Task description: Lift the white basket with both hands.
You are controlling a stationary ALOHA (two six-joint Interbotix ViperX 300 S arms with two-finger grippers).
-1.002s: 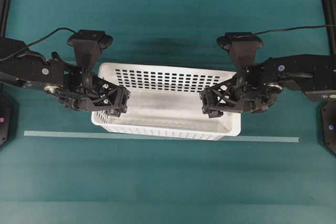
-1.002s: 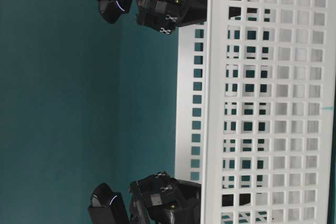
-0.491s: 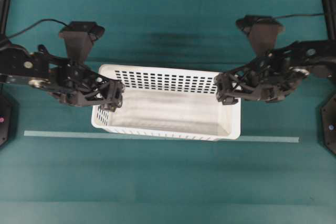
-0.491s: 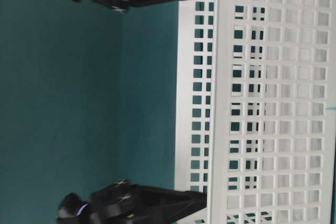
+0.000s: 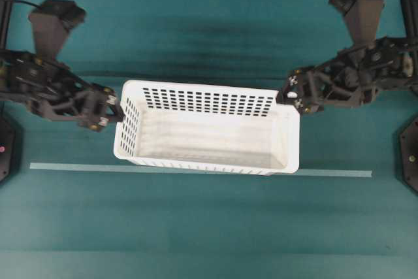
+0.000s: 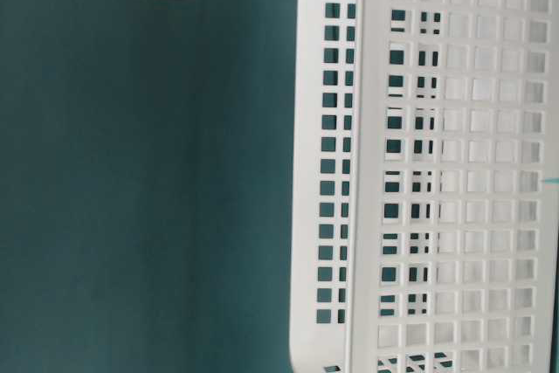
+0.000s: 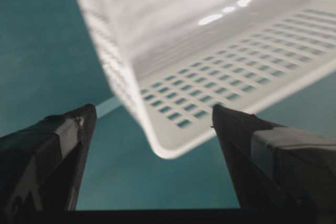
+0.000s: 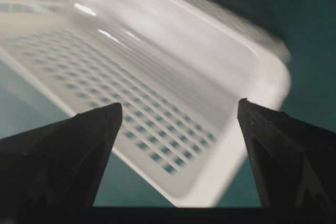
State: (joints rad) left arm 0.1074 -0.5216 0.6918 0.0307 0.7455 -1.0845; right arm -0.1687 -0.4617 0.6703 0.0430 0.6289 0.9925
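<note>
Basket [image 5: 208, 136] sits mid-table on the teal mat, touching neither gripper. Left gripper [image 5: 104, 110] and right gripper [image 5: 291, 93] flank its short ends, jaws spread wide and empty, probably so each can straddle a rim.

The basket [image 5: 208, 127] sits on the table [image 5: 209, 227], roughly midway between my two arms. My left pincer [image 5: 108, 112] is just beside its left end wall, outside the rim. My right pincer [image 5: 292, 94] is at its far right corner, beside the rim. A tape strip [image 5: 78, 166] lies on the table along the basket's near side, running out past both ends. Nothing lies in the basket.
</note>
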